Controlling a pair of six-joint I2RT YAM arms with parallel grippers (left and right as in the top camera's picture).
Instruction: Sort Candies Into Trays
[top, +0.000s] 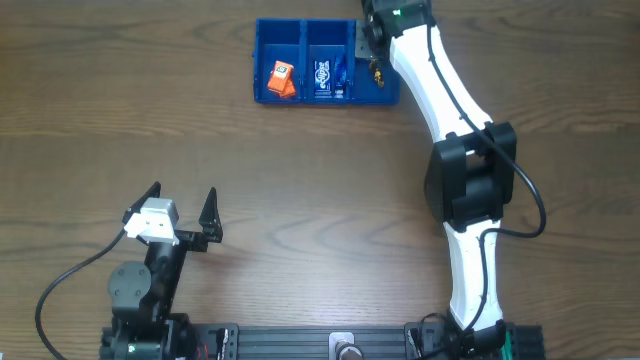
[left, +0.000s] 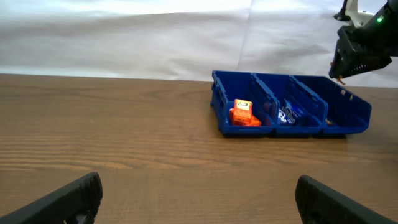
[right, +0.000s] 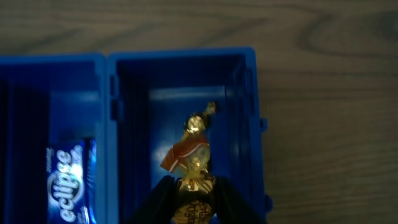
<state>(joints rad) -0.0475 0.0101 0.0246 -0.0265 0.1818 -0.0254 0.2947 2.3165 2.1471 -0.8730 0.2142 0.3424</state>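
At the near left of the wooden counter (top: 300, 200), the left arm (top: 150, 265) sits low by its base. The left jaws stand wide apart, released, with nothing between them and bare wood beneath.

Well apart from them, at the far edge and a little right of the middle, rests a blue tray (top: 259, 60) with three compartments side by side. Its left compartment holds an orange candy (top: 281, 80), lying toward the near end. The middle compartment holds a blue packet (top: 324, 75), flat along its length.

The right arm (top: 470, 180) stands at the near right, and its white links extend far and leftward to the tray's right end. The right jaws are opening around a gold-wrapped candy (right: 194, 155), at one end so that the twisted foil tip sticks out beyond the fingertips. That candy hangs over the right compartment, inside the line of its walls. In the left wrist view the right jaws sit above the tray's rim. The candy is clear of the compartment floor.

Behind the counter hangs a white sheet (left: 124, 31).
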